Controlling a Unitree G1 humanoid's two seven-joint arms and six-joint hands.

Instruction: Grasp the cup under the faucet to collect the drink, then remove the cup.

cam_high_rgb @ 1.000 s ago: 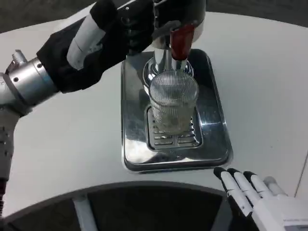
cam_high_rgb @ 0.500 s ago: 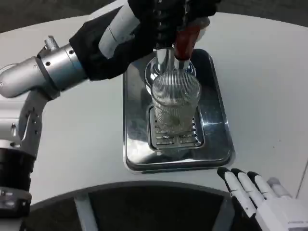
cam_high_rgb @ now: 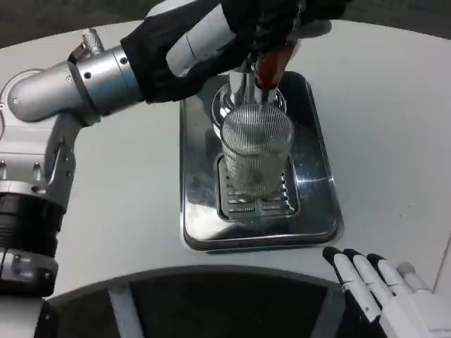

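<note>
Ribbed clear glass forms the cup (cam_high_rgb: pixel 256 156), which stands upright on the slotted grate (cam_high_rgb: pixel 255 198) of a polished steel drip tray (cam_high_rgb: pixel 317 190). The tray lies on the white tabletop (cam_high_rgb: pixel 394 127), near its rounded front edge. In the head view the cup sits directly below the chrome faucet (cam_high_rgb: pixel 238 91), whose column rises from the far half of the tray. A red tap handle (cam_high_rgb: pixel 269 65) slants down beside the column, just above the cup's rim. No liquid can be made out in the lower part of the cup, though the ribbing blurs it.

From the picture's left the left arm reaches across, its silver forearm (cam_high_rgb: pixel 70 81) ending in a black sleeve. The left hand (cam_high_rgb: pixel 271 21) is up at the top of the faucet, its dark fingers open over the upper end of the red handle. The top edge of the picture cuts the hand off, so whether it touches the handle cannot be made out.

Low in the right corner, the right hand (cam_high_rgb: pixel 384 292) rests over the tabletop edge. Its white and black fingers are stretched out, slightly apart and holding nothing. It lies near the tray's front right corner but apart from it, and well clear of the cup.
</note>
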